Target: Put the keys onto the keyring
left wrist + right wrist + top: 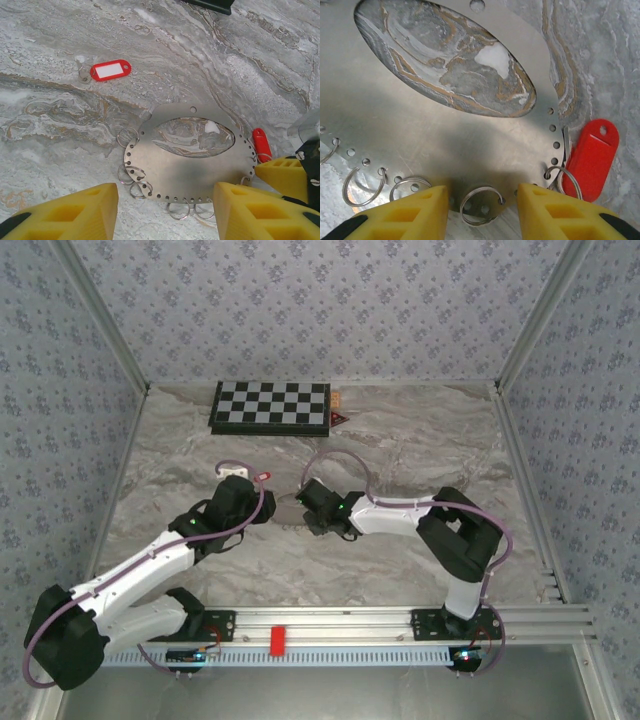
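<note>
The marbled table (60, 125) lies smooth under everything; nearest, the left tool (165, 207) hovers partly open over the near rim of the keyring (150, 165), a flat silvery oval, holding nothing; the right tool (482, 200) stands open around a small split ring (479, 188), gripping nothing; one red key (592, 160) touches the rim just beside it; I think a finger's push could slide the unheld keyring and knock this key away; the second key (110, 70) lies farther, well apart.

Soft, even overhead light; a dull shadow falls across the keyring (420, 145), wrist views fairly sharp
</note>
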Action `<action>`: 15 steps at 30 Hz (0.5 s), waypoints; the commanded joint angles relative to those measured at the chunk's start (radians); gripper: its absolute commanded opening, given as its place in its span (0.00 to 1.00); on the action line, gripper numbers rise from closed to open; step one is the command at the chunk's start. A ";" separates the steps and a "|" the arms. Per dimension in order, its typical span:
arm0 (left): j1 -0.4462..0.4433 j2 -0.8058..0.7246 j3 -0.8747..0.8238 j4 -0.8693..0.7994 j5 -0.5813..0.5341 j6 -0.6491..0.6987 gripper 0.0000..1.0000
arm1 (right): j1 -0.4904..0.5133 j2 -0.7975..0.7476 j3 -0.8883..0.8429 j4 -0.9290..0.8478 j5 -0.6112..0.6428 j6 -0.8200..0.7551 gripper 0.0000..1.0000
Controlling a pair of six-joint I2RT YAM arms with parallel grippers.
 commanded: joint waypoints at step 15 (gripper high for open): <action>0.007 -0.024 -0.009 0.005 0.000 -0.018 0.53 | 0.022 0.065 0.030 -0.049 0.040 0.069 0.45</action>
